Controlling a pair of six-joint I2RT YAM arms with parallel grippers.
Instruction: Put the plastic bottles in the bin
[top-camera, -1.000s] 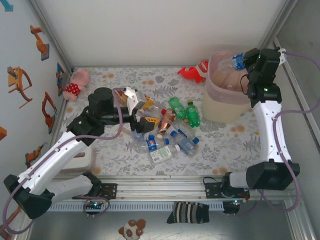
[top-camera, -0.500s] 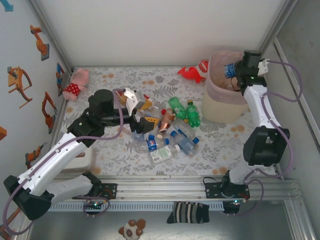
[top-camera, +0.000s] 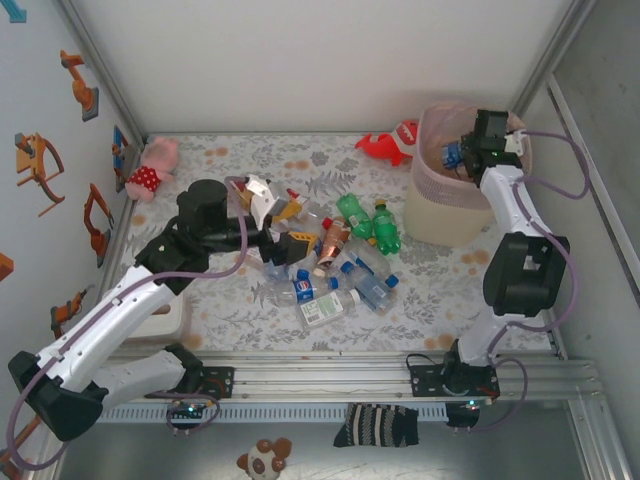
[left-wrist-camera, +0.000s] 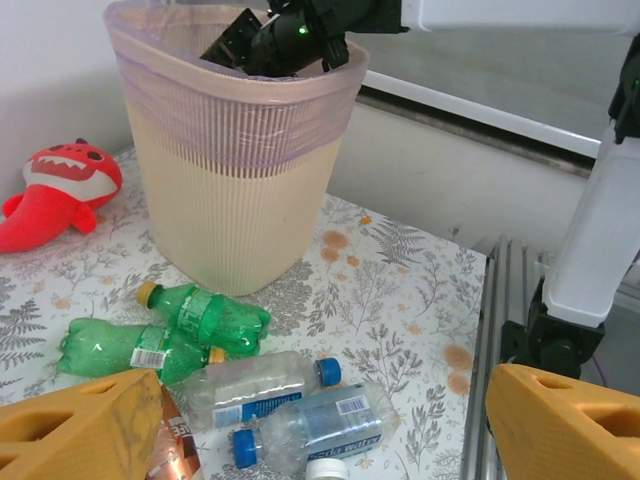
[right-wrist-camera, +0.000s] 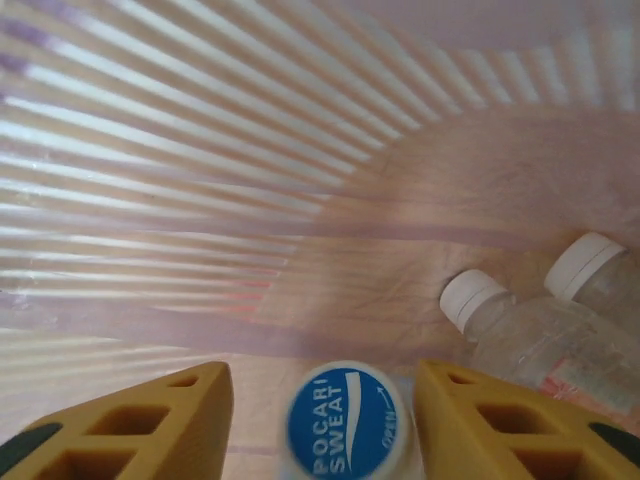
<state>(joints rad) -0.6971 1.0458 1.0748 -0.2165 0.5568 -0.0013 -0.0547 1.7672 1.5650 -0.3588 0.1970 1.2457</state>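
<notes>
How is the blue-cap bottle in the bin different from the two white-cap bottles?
The blue-cap bottle has a blue cap with white writing; the white-cap bottles have plain white caps. The blue-cap bottle points its cap at the camera, between the right fingers; the white-cap bottles lie on their sides, further down. All three are inside the bin.

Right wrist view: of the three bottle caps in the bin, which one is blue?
The cap printed POCARI SWEAT, at the lower edge; the other two caps are white.
</notes>
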